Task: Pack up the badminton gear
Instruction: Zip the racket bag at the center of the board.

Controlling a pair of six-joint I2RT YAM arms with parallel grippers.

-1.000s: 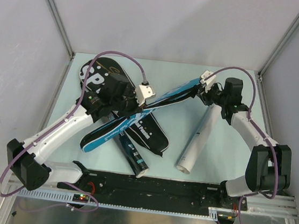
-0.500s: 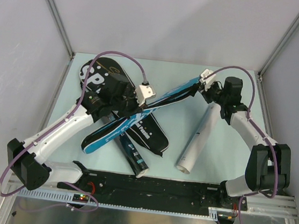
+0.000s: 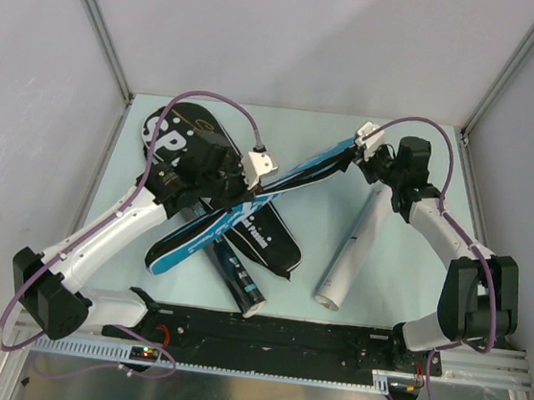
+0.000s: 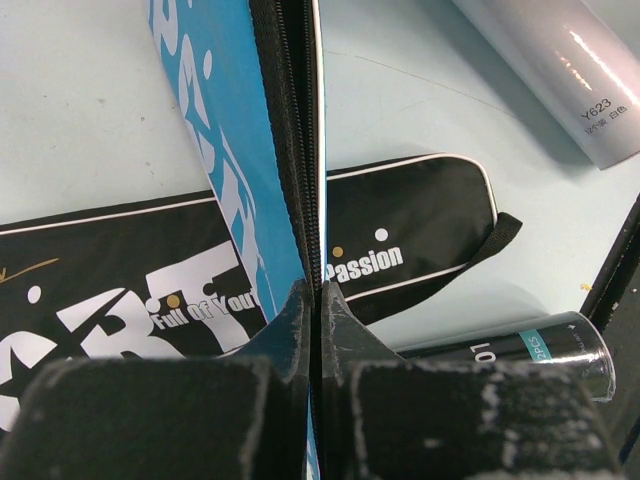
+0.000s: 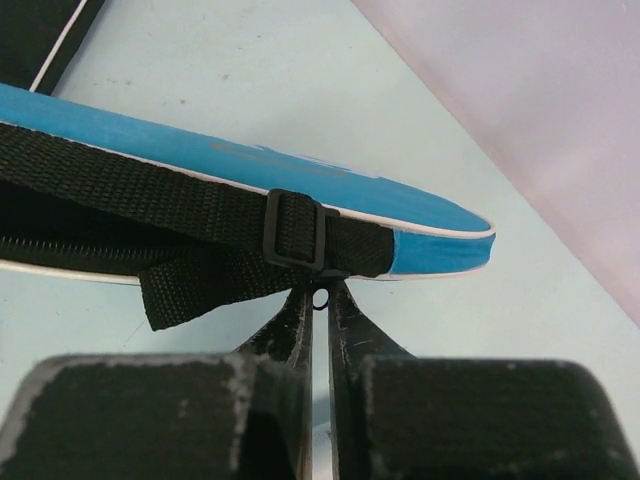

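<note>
A blue racket cover [image 3: 304, 173] lies slantwise over a black "SPORT" cover [image 3: 277, 242]. My left gripper [image 3: 235, 196] is shut on the blue cover's zippered edge [image 4: 300, 150] near its middle, with the black cover [image 4: 420, 215] beneath. At the cover's narrow far end my right gripper [image 3: 357, 161] is shut on the small zipper pull ring [image 5: 320, 298], just under the black strap buckle [image 5: 295, 230] of the blue cover [image 5: 430, 215]. A white tube [image 3: 354, 244] and a black tube [image 3: 237, 276] lie on the table. No rackets or shuttlecock show.
The white tube [image 4: 560, 60] lies right of the covers and the black tube [image 4: 520, 350] pokes out from under them toward the near edge. A black rail [image 3: 281, 332] runs along the near edge. Grey walls with metal posts close in the pale table [image 3: 304, 127].
My right gripper's jaws have closed on the zipper pull at the blue cover's end. The left gripper has kept its pinch, and neither arm has shifted noticeably.
</note>
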